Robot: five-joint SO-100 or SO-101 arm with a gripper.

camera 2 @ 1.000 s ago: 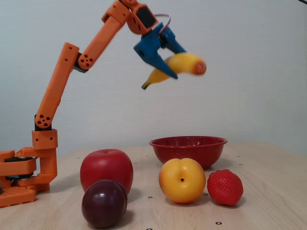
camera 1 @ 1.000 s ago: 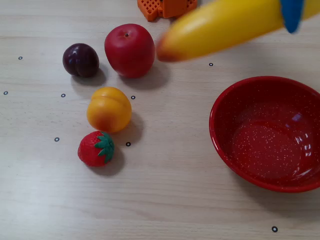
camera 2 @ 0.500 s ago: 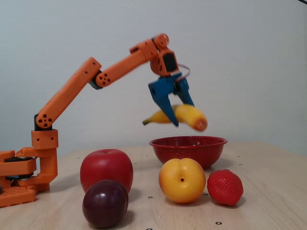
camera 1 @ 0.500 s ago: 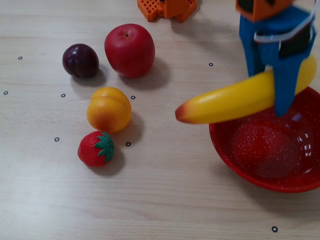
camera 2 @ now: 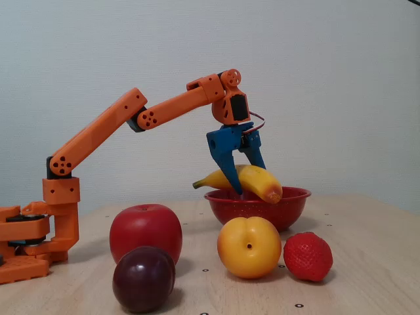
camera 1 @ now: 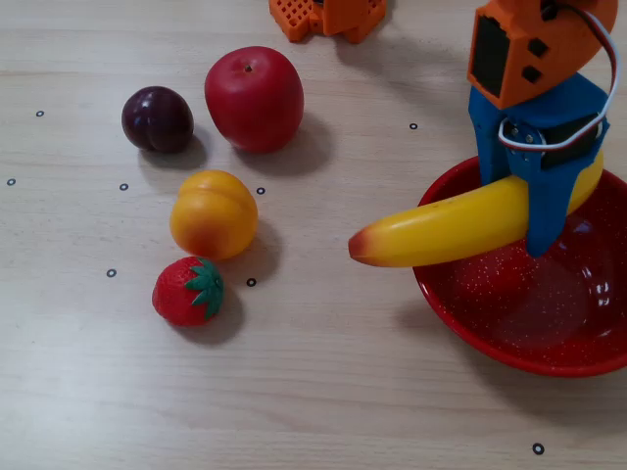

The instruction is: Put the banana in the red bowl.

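The banana [camera 1: 446, 227] is being held firmly between the blue fingers of the gripper [camera 1: 539, 220], and since a second ago it is being brought down from high above the worktop [camera 1: 313, 392] to rim height of the red bowl [camera 1: 519, 357], so the release is judged to be close. It is being kept nearly level across the bowl's near rim in the side fixed view [camera 2: 252, 182], its glossy yellow body curved, with the orange-red end overhanging outside the bowl.
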